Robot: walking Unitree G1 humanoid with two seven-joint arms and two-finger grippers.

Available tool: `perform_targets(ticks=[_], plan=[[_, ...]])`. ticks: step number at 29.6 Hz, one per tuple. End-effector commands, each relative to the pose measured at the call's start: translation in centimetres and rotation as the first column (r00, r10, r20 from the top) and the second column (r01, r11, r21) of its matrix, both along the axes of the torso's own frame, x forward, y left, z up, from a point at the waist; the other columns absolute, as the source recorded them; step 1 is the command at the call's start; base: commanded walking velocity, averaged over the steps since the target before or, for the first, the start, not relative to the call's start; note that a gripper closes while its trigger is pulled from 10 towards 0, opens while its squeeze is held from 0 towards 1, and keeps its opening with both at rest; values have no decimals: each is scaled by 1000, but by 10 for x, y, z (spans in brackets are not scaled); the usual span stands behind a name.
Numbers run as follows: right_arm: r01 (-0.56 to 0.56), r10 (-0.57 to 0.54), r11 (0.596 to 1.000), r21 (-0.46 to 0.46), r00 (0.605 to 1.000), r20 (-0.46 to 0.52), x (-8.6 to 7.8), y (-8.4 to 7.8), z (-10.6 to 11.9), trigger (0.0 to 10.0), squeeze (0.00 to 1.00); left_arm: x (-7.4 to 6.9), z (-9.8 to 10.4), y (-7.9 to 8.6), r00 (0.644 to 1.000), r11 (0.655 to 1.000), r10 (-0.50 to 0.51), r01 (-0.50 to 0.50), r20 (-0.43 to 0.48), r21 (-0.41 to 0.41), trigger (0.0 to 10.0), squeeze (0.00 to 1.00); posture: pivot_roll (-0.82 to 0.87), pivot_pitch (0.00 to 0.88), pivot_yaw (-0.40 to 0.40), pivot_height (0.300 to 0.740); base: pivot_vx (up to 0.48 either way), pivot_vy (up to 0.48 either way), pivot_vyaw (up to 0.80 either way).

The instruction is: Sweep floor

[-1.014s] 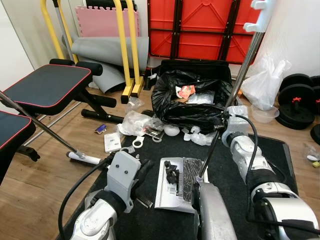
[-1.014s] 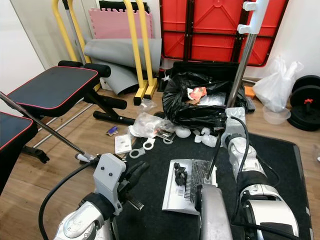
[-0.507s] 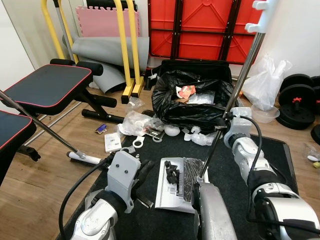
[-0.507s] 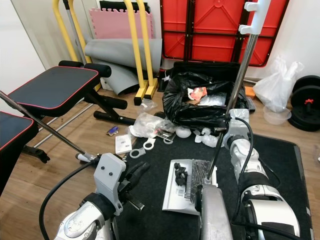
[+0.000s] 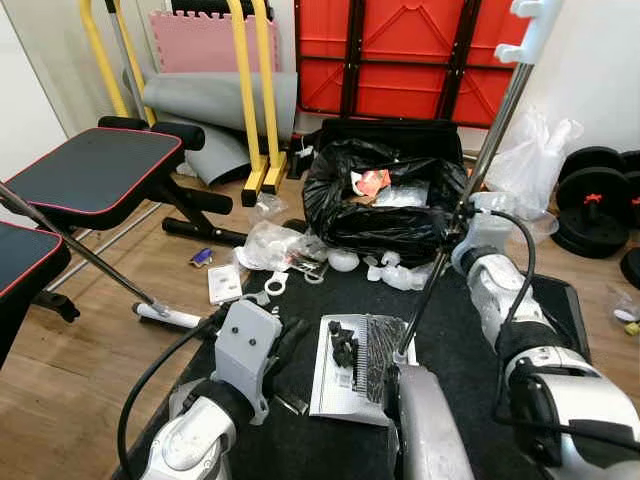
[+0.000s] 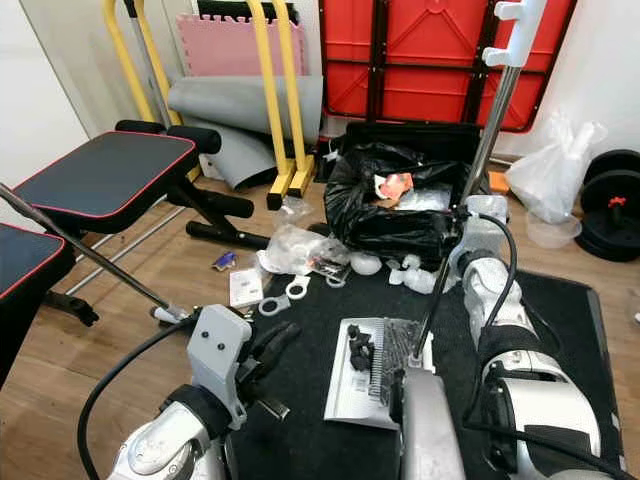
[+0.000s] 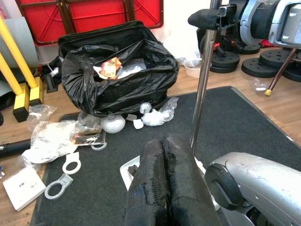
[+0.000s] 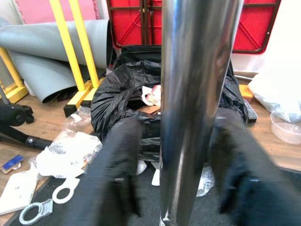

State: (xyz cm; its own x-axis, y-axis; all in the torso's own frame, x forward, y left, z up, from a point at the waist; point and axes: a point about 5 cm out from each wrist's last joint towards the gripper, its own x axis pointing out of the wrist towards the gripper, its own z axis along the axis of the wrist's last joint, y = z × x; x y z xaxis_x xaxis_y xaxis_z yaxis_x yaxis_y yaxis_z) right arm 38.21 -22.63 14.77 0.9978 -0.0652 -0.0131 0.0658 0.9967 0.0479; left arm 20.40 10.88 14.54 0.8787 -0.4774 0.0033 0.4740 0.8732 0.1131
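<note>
A white dustpan (image 5: 345, 372) holding dark debris lies on the black mat (image 5: 455, 345) in front of me. Its long silver pole (image 5: 480, 165) leans up to the right, and my right gripper (image 5: 466, 212) is shut on it about halfway up; in the right wrist view the pole (image 8: 195, 94) runs between the fingers (image 8: 120, 160). My left gripper (image 7: 164, 146) is shut and empty, low over the mat left of the dustpan (image 7: 129, 172). Loose litter (image 5: 272, 246) of plastic wrap, white rings and a card lies before an open black bin bag (image 5: 375, 205).
A second silver pole (image 5: 80, 255) with a white end slants across the wood floor on the left. Black weight benches (image 5: 95, 170) stand left, a yellow frame (image 5: 255, 100) and red folded table (image 5: 400, 50) behind, weight plates (image 5: 595, 195) and a white bag (image 5: 530, 160) right.
My right gripper has moved a little up and away, and the pole leans slightly more to the right. The left gripper and the litter are unchanged.
</note>
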Motion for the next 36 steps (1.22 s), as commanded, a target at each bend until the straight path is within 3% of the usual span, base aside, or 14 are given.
perform_targets(ticks=[1,11,17,18,19,20,21,25,26,27,30,36], plan=[[-1,1,1000,10,1000,-2,2,3,0,0,0,-3,1,-2,1000,1000,-25,25,-6,2,10000,0,1,44,-57,406,0,0,0],[44,-45,999,-12,998,-48,-4,-4,-11,0,0,-3,1,-3,1000,1000,-25,25,-8,-3,10000,0,-7,43,-54,406,0,0,0],[50,-48,998,38,998,-52,-4,-5,-13,0,0,-2,0,-3,1000,1000,-26,26,-9,-3,10000,0,-7,40,-58,406,0,0,0],[50,-47,997,60,998,-49,-4,-5,-12,0,0,-2,0,-3,1000,1000,-26,26,-9,-3,10000,0,-8,39,-58,406,0,0,0],[52,-47,989,140,998,-38,-3,-5,-10,0,0,-1,0,-3,1000,1000,-25,25,-9,-3,10000,0,-10,35,-59,406,0,0,0],[52,-47,989,140,998,-38,-3,-5,-10,0,0,-1,0,-3,1000,1000,-25,25,-9,-3,10000,0,-10,35,-59,406,0,0,0],[51,-48,972,231,999,-15,-1,-6,-6,0,0,-1,-1,-3,1000,1000,-25,25,-9,-2,10000,0,-13,30,-60,406,0,0,0],[73,-76,943,326,997,-3,1,-9,-1,0,0,0,-1,-3,1000,1000,-25,25,-8,-1,10000,0,-16,28,-60,406,0,0,0],[83,-81,944,320,997,-19,2,-10,1,4275,0,0,-1,-3,1000,1000,-25,25,-8,0,10000,0,-18,23,-60,406,0,0,0],[89,-83,947,308,996,-32,3,-10,2,10000,0,1,-2,-3,1000,1000,-25,25,-7,1,10000,0,-18,23,-60,406,0,0,0],[62,-57,949,311,998,-25,4,-10,6,10000,0,1,-2,-3,1000,1000,-25,25,-7,2,10000,0,-22,16,-61,406,0,0,0],[-19,-27,906,423,994,102,9,-14,32,10000,0,4,-3,-3,1000,1000,-27,27,-4,7,10000,0,-31,2,-62,426,0,0,0]])
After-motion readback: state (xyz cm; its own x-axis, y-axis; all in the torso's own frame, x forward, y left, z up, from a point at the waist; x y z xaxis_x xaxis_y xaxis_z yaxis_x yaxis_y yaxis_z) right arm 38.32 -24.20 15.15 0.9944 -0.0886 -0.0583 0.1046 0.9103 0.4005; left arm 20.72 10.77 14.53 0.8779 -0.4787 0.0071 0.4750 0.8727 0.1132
